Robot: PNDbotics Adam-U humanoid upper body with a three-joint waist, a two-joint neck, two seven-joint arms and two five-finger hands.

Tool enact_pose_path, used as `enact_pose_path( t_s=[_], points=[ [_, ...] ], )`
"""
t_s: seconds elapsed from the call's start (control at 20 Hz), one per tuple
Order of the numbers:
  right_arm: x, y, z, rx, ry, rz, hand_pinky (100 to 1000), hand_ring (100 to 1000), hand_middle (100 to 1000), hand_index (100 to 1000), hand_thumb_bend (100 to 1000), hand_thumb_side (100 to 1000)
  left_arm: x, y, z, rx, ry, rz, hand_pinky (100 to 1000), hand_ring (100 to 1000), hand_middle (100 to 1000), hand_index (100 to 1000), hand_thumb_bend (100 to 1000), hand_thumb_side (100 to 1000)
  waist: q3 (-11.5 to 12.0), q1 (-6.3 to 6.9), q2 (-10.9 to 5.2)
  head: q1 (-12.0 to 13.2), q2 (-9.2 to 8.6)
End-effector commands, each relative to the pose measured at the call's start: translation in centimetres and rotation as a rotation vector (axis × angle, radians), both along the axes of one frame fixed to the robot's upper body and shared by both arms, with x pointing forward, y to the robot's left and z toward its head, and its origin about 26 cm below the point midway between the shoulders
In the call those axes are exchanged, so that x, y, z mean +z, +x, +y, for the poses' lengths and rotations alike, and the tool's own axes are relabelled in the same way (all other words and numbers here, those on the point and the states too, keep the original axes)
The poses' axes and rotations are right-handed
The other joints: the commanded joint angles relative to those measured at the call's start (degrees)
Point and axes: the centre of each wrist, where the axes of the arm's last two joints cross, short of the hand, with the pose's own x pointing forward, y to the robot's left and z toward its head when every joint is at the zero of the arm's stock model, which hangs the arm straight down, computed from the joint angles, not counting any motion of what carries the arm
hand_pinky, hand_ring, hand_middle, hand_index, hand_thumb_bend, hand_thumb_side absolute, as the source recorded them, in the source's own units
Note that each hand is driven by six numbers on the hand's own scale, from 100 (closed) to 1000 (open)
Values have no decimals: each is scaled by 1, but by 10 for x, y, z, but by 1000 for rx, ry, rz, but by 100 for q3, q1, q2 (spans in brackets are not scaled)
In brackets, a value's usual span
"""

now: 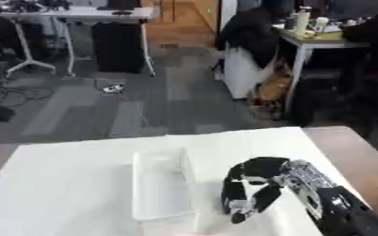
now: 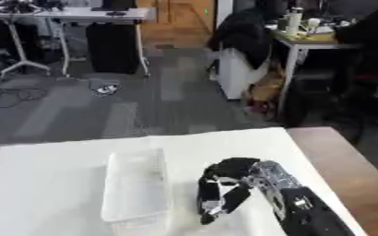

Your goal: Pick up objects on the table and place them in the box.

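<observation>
A clear plastic box (image 1: pixel 162 184) lies on the white table (image 1: pixel 63 184), its long side running away from me; I make out nothing inside it. My right hand (image 1: pixel 256 184) comes in from the lower right and hangs just right of the box, a little apart from its wall. Its fingers (image 2: pixel 211 193) are curled and point down at the tabletop, with the thumb opposite them. No object shows between them. No loose object shows on the table. My left hand is in no view.
The bare wooden tabletop (image 1: pixel 362 152) shows past the white cover's right edge. Beyond the far table edge lies grey floor with desks, cables and a dark chair (image 1: pixel 253 32) with clothing on it.
</observation>
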Motion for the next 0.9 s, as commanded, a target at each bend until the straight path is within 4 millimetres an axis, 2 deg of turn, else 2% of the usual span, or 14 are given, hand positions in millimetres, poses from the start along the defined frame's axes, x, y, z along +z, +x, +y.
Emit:
enact_pose_path(
  t_s=[0.05,0.4,0.45,0.5,0.55,0.9],
  points=[
    [10,4,-3,78,-99,49,774,767,825,923,833,1000,11,-1,1,-4,19,-35,588,602,741,861,154,1000,3,22,-50,-12,-34],
    [15,4,-6,10,-76,-32,775,763,819,894,849,1000,11,-1,2,-2,17,-33,589,603,741,861,154,1000,-8,31,-61,11,-32],
    [16,4,-7,-10,-68,-52,774,761,818,890,827,1000,11,-1,2,-2,16,-33,589,603,741,861,154,1000,-11,34,-61,13,-37],
    [16,4,-7,-26,-62,-70,774,760,819,886,766,1000,11,-1,2,-2,16,-34,589,603,741,861,154,1000,-11,36,-61,13,-41],
    [18,4,-7,-42,-55,-91,773,759,814,881,853,1000,11,-1,2,-1,16,-33,588,603,741,861,154,1000,-14,39,-60,14,-45],
    [24,3,-9,-90,-34,-189,775,760,810,864,849,1000,11,-1,2,-1,16,-33,588,602,741,861,154,1000,-20,42,-55,15,-54]
  ],
)
